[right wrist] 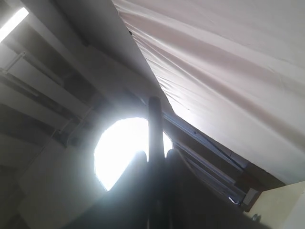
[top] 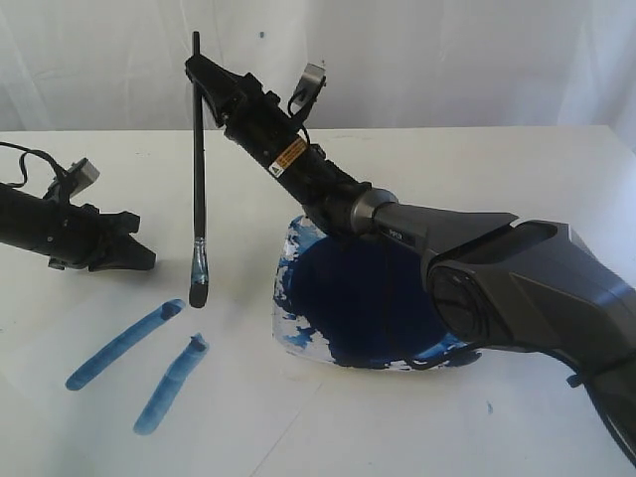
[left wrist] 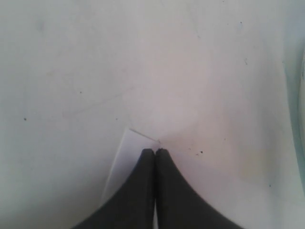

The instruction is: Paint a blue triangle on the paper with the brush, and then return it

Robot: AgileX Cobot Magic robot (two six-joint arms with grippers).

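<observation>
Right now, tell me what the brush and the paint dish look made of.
The brush: slim black handle with a dull sheen, plastic or lacquered wood; silvery ferrule looks metal; soft bristles stained blue. The dish: white, rigid-looking, likely plastic or foam, smeared with dark-blue paint.

My white table (top: 517, 159) carries a paint-smeared dish (top: 288, 298) near its middle. At eight o'clock from the dish lies a white paper (top: 139, 373) bearing two blue strokes (top: 119, 343).

Surface (top: 497, 169): white, marked with a few small dark specks.
Backdrop (top: 447, 60): white cloth, softly creased, hung behind the surface.
Overhead: pale beams (right wrist: 43, 95) and a round bright glare (right wrist: 119, 152) are seen.
</observation>
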